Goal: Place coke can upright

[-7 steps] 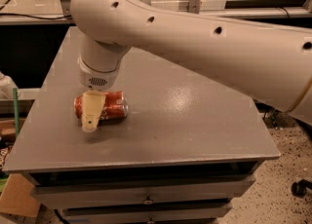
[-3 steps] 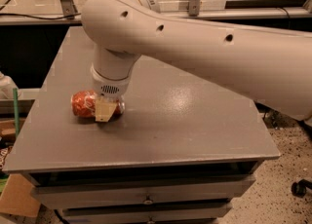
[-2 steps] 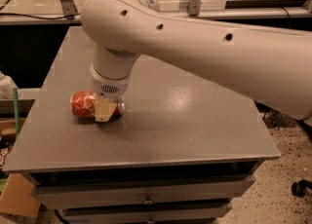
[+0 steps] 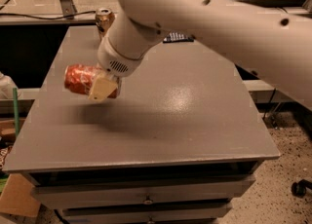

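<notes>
At the bottom of the frame, nearest the camera, runs the front of a grey cabinet with shallow drawers (image 4: 146, 191); a piece of brown cardboard (image 4: 18, 196) lies at the lower left, and a dark caster wheel (image 4: 300, 188) sits on the speckled floor at the lower right; above the drawers spreads the grey tabletop (image 4: 195, 121), with a soft shadow across its left-centre part.

Over that shadow, in the left-middle of the frame, hangs the gripper (image 4: 98, 84); its cream-coloured finger (image 4: 104, 88) presses against the near side of the coke can (image 4: 80, 78), and the pincer is closed around it; the red-orange can lies on its side in the grip, its long axis roughly level, one end pointing to the left edge of the frame; it appears to be clear of the table surface rather than resting on it.

The wide white arm (image 4: 219, 18) comes in from the upper right and fills the top of the frame.

Farther back, near the table's far left corner, a gold-tan can (image 4: 104, 19) stands upright, well apart from the coke can; a small dark object (image 4: 176, 37) lies at the far edge, partly hidden by the arm.
</notes>
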Robot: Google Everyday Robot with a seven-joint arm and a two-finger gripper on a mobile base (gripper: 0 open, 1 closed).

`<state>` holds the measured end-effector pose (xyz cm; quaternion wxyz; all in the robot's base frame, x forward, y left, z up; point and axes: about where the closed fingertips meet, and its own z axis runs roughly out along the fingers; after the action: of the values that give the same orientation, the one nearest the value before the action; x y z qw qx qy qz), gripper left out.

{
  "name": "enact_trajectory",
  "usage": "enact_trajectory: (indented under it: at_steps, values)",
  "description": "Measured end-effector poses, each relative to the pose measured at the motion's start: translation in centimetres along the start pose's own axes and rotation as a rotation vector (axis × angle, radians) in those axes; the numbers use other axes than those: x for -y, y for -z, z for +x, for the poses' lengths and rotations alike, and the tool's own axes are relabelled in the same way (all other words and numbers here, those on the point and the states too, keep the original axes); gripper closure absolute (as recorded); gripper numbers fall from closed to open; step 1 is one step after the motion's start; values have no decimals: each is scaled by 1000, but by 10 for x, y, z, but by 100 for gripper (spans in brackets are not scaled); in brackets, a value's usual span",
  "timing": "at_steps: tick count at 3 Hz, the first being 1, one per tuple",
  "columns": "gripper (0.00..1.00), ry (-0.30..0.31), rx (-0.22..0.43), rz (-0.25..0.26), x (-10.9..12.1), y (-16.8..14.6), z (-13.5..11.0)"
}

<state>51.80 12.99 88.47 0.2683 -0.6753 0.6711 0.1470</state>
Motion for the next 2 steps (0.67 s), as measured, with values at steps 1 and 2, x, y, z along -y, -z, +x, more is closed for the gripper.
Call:
enact_trajectory:
  at_steps: [1,2]
  values:
    - [100,-41,215,48,16,21,-7]
    - [100,-69,285,79,19,43,-1]
